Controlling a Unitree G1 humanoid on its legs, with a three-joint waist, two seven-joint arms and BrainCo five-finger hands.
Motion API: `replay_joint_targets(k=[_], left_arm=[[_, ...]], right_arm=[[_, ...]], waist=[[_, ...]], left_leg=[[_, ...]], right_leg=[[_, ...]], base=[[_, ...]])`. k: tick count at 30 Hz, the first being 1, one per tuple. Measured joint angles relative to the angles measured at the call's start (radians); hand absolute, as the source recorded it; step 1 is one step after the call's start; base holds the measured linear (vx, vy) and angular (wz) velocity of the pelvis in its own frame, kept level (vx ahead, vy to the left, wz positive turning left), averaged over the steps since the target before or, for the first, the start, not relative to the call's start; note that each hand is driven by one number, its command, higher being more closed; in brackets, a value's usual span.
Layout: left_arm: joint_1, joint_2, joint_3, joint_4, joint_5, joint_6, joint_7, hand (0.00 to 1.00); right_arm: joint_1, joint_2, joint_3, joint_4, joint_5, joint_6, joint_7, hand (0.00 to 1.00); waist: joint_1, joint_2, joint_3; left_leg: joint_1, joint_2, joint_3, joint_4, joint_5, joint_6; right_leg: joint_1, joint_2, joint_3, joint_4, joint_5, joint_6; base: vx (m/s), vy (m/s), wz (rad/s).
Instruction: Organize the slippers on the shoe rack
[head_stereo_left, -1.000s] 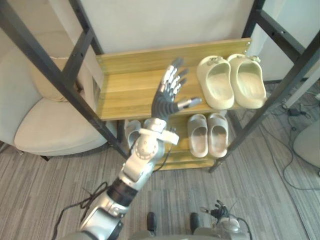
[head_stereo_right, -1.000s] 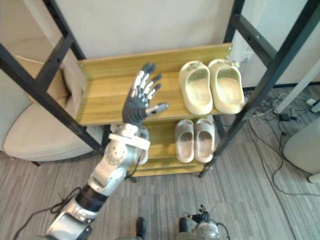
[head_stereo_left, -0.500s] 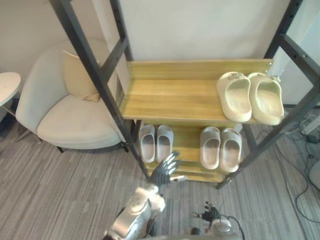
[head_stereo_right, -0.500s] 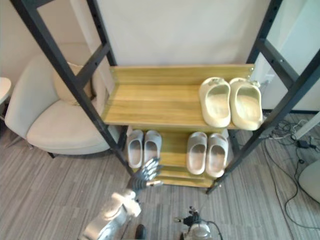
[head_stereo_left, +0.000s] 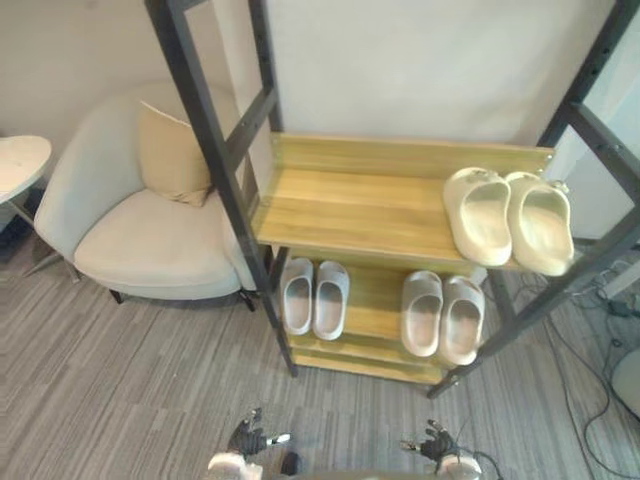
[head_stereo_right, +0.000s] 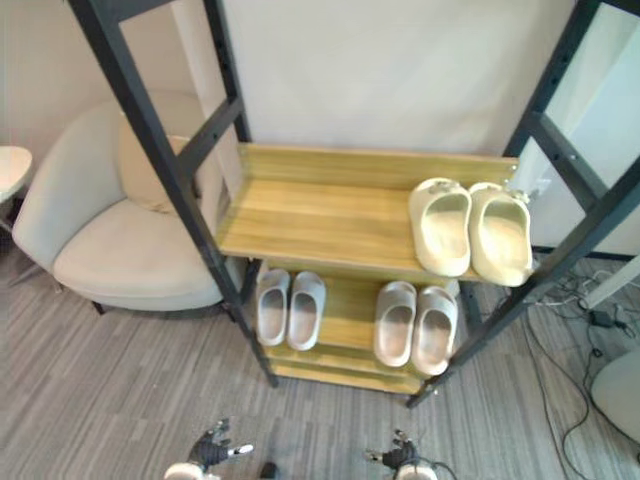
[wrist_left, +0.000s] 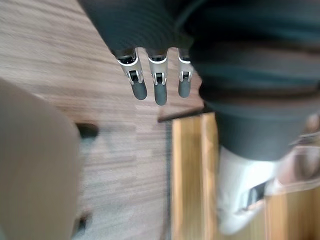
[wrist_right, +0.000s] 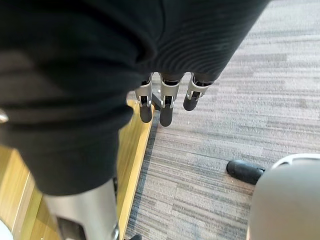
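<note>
The wooden shoe rack (head_stereo_left: 350, 205) stands in a black frame. A cream pair of slippers (head_stereo_left: 508, 215) lies at the right end of its upper shelf. On the lower shelf, a pale grey pair (head_stereo_left: 313, 297) lies at the left and a beige pair (head_stereo_left: 442, 315) at the right. My left hand (head_stereo_left: 250, 440) hangs low over the carpet at the bottom edge, open and holding nothing, its fingers (wrist_left: 157, 85) straight. My right hand (head_stereo_left: 435, 445) hangs beside it, also open and holding nothing, fingers (wrist_right: 167, 102) straight.
A cream armchair (head_stereo_left: 140, 230) with a tan cushion (head_stereo_left: 172, 155) stands left of the rack. A small round white table (head_stereo_left: 20, 165) sits at the far left. Black frame posts (head_stereo_left: 215, 160) slant in front of the shelves. Cables (head_stereo_right: 600, 315) lie on the floor at the right.
My left arm has dropped from in front of the upper shelf, past the lower shelf, to the bottom edge. The camera has pulled back and shifted.
</note>
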Motion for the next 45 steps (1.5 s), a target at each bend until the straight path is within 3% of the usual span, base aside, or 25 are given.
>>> replay_joint_targets(k=[10,13,16,17,18,19,20,21,23,25,26,29,31,33,36,39,40,41,42,43,45], left_arm=[[-0.011,-0.035,0.089,0.051,0.004,-0.001,0.045,0.0],[-0.017,-0.049,0.131,0.059,0.003,-0.001,0.048,0.0],[-0.021,-0.066,0.188,0.034,0.006,-0.001,0.049,0.0],[-0.021,-0.066,0.188,0.033,0.007,-0.002,0.049,0.0],[-0.021,-0.074,0.194,0.016,0.007,0.0,0.05,0.0],[-0.02,-0.078,0.193,0.003,0.007,0.0,0.05,0.0],[-0.019,-0.078,0.193,-0.005,0.007,0.001,0.05,0.0],[-0.026,-0.075,0.195,-0.018,0.007,0.002,0.054,0.0],[-0.026,-0.068,0.199,-0.034,0.007,0.003,0.067,0.0],[-0.037,-0.071,0.198,-0.038,0.009,0.006,0.068,0.0],[-0.051,-0.079,0.198,-0.044,0.015,0.006,0.068,0.0],[-0.066,-0.15,0.209,-0.044,0.018,0.004,0.068,0.0],[-0.063,-0.159,0.214,-0.04,0.018,0.005,0.068,0.0],[-0.067,-0.159,0.217,-0.031,0.018,0.005,0.068,0.0],[-0.086,-0.16,0.218,-0.03,0.018,0.005,0.068,0.0],[-0.087,-0.167,0.216,-0.05,0.018,0.004,0.068,0.0],[-0.086,-0.175,0.213,-0.059,0.019,0.006,0.068,0.0],[-0.086,-0.177,0.213,-0.061,0.019,0.006,0.068,0.0],[-0.097,-0.181,0.217,-0.064,0.02,0.007,0.069,0.0],[-0.109,-0.172,0.214,-0.055,0.042,0.018,0.069,0.0],[-0.123,-0.181,0.202,-0.043,0.058,0.023,0.068,0.0]], right_arm=[[-0.014,0.004,-0.002,0.003,-0.027,0.0,-0.001,0.0],[-0.029,0.011,-0.001,0.024,-0.031,0.003,-0.002,0.0],[-0.028,0.036,0.0,0.018,-0.034,0.003,-0.005,0.0],[-0.027,0.037,0.001,0.018,-0.034,0.003,-0.006,0.0],[-0.024,0.037,0.004,0.002,-0.034,0.005,-0.008,0.0],[-0.012,0.042,0.01,-0.045,-0.033,0.006,-0.01,0.0],[-0.009,0.045,0.012,-0.06,-0.033,0.007,-0.01,0.0],[0.001,0.048,0.022,-0.087,-0.034,0.001,-0.012,0.0],[0.006,0.067,0.039,-0.091,-0.033,0.001,-0.014,0.0],[0.003,0.075,0.039,-0.095,-0.031,0.001,-0.019,0.0],[0.003,0.079,0.038,-0.095,-0.028,0.001,-0.021,0.0],[-0.017,0.065,0.006,-0.097,-0.026,0.008,-0.024,0.0],[-0.022,0.075,0.008,-0.097,-0.026,0.01,-0.025,0.0],[-0.035,0.081,0.008,-0.098,-0.025,0.011,-0.026,0.0],[-0.059,0.1,0.009,-0.1,-0.024,0.011,-0.031,0.0],[-0.094,0.094,0.009,-0.103,-0.023,0.01,-0.039,0.0],[-0.109,0.093,0.01,-0.112,-0.022,0.01,-0.038,0.0],[-0.11,0.089,0.01,-0.12,-0.021,0.01,-0.038,0.0],[-0.107,0.095,0.009,-0.156,-0.021,0.006,-0.038,0.0],[-0.095,0.111,0.008,-0.185,-0.016,-0.001,-0.041,0.0],[-0.099,0.107,-0.003,-0.178,-0.013,0.002,-0.037,0.0]], waist=[[0.007,-0.002,0.002],[0.019,-0.01,0.009],[0.045,-0.044,0.03],[0.046,-0.046,0.032],[0.05,-0.046,0.036],[0.046,-0.047,0.045],[0.045,-0.047,0.047],[0.041,-0.045,0.056],[0.053,-0.066,0.056],[0.048,-0.071,0.059],[0.044,-0.092,0.06],[0.057,-0.028,0.061],[0.054,-0.016,0.059],[0.059,-0.014,0.059],[0.066,-0.038,0.08],[0.064,-0.046,0.09],[0.058,-0.042,0.097],[0.056,-0.039,0.099],[0.042,-0.012,0.108],[0.025,-0.015,0.121],[0.022,-0.002,0.124]], left_leg=[[0.02,0.002,0.036,0.0,-0.018,0.003],[0.01,-0.003,0.044,0.027,-0.037,0.009],[-0.043,-0.054,0.028,0.196,-0.147,0.034],[-0.049,-0.058,0.026,0.208,-0.153,0.035],[-0.069,-0.082,-0.004,0.258,-0.19,0.042],[-0.082,-0.099,-0.044,0.293,-0.204,0.054],[-0.082,-0.106,-0.06,0.301,-0.207,0.056],[-0.081,-0.115,-0.108,0.326,-0.218,0.061],[-0.087,-0.125,-0.182,0.337,-0.222,0.063],[-0.092,-0.14,-0.245,0.346,-0.226,0.052],[-0.112,-0.169,-0.295,0.361,-0.224,0.029],[-0.121,-0.125,-0.364,0.312,-0.2,-0.007],[-0.122,-0.101,-0.386,0.268,-0.176,-0.026],[-0.119,-0.083,-0.389,0.242,-0.154,-0.041],[-0.128,-0.085,-0.39,0.239,-0.113,-0.052],[-0.185,-0.094,-0.231,0.249,-0.025,-0.02],[-0.198,-0.083,-0.094,0.226,0.028,0.027],[-0.193,-0.075,-0.061,0.207,0.046,0.047],[-0.207,-0.029,0.055,0.244,-0.006,0.102],[-0.237,0.028,0.251,0.474,-0.171,0.095],[-0.217,0.091,0.362,0.527,-0.22,0.061]], right_leg=[[-0.008,-0.001,0.043,0.015,-0.002,0.001],[-0.038,-0.011,0.058,0.073,-0.033,0.005],[-0.09,-0.074,0.049,0.28,-0.154,0.03],[-0.09,-0.081,0.049,0.298,-0.162,0.032],[-0.133,-0.119,0.045,0.439,-0.201,0.043],[-0.212,-0.141,0.077,0.636,-0.191,0.028],[-0.234,-0.142,0.099,0.694,-0.18,0.011],[-0.292,-0.116,0.193,0.804,-0.197,0.007],[-0.307,-0.049,0.308,0.775,-0.255,0.015],[-0.311,-0.026,0.347,0.674,-0.264,0.014],[-0.271,-0.041,0.339,0.549,-0.279,0.007],[-0.241,-0.022,0.234,0.469,-0.262,-0.018],[-0.221,-0.007,0.188,0.428,-0.249,-0.031],[-0.189,0.006,0.146,0.387,-0.237,-0.04],[-0.137,0.009,0.063,0.338,-0.224,-0.055],[-0.141,-0.01,-0.012,0.342,-0.203,-0.077],[-0.152,-0.004,-0.04,0.366,-0.181,-0.111],[-0.165,0.0,-0.049,0.388,-0.174,-0.122],[-0.23,0.004,-0.081,0.44,-0.141,-0.17],[-0.136,0.021,-0.094,0.336,-0.16,-0.143],[-0.146,0.025,-0.147,0.339,-0.169,-0.145]], base=[[0.0,0.002,-0.13],[0.01,0.016,-0.08],[0.02,0.057,0.15],[0.03,0.055,0.44],[0.02,0.056,0.74],[0.04,0.061,0.85],[0.06,0.055,1.15],[0.15,-0.025,1.2],[0.14,-0.098,1.14],[0.1,-0.235,1.1],[0.14,-0.316,1.47],[0.16,-0.216,0.85],[0.17,-0.151,0.63],[0.16,-0.1,0.71],[0.11,-0.071,0.9],[0.03,-0.055,0.88],[-0.02,-0.049,0.86],[-0.08,-0.038,1.07],[-0.06,0.022,1.2],[-0.06,0.022,1.16],[-0.04,0.013,0.74]])
